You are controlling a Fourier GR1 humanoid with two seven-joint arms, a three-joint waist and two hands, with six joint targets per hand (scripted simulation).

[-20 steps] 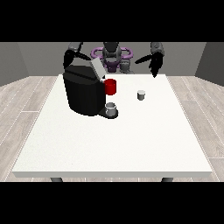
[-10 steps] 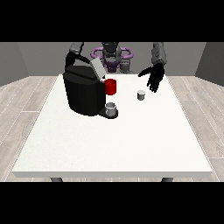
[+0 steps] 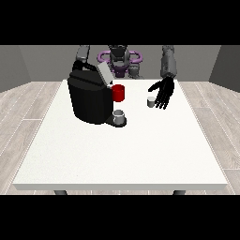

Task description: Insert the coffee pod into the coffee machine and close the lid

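**Q:** What stood at the left of the front view, and how did it bear on the step in hand?

**A:** On the large white table (image 3: 117,154) stood the bulky black coffee machine (image 3: 89,99), its grey hinged lid (image 3: 105,74) raised and tilted up, so the opening was ready to take a pod. A red cylindrical part (image 3: 119,93) projected from its front, and a small grey cup (image 3: 120,115) sat on the drip base below. The hand at the view's left (image 3: 80,60) was behind the machine's top; whether its fingers were open or curled could not be told.

**Q:** And towards the right?

**A:** The small pale grey cylindrical coffee pod (image 3: 151,101) stood upright on the table, well apart from the machine. The black hand at the view's right (image 3: 164,93) hung just beside the pod on its right, fingers straight, spread and pointing down, holding nothing.

**Q:** How was the grasp best made?

**A:** By judgement, the hand needed to shift slightly towards the pod so that thumb and fingers straddled it, then close evenly on its sides. A sideways brush risked toppling so small a thing. Keeping the pod upright in the carry would have eased its drop into the open top, with the lid shut only afterwards
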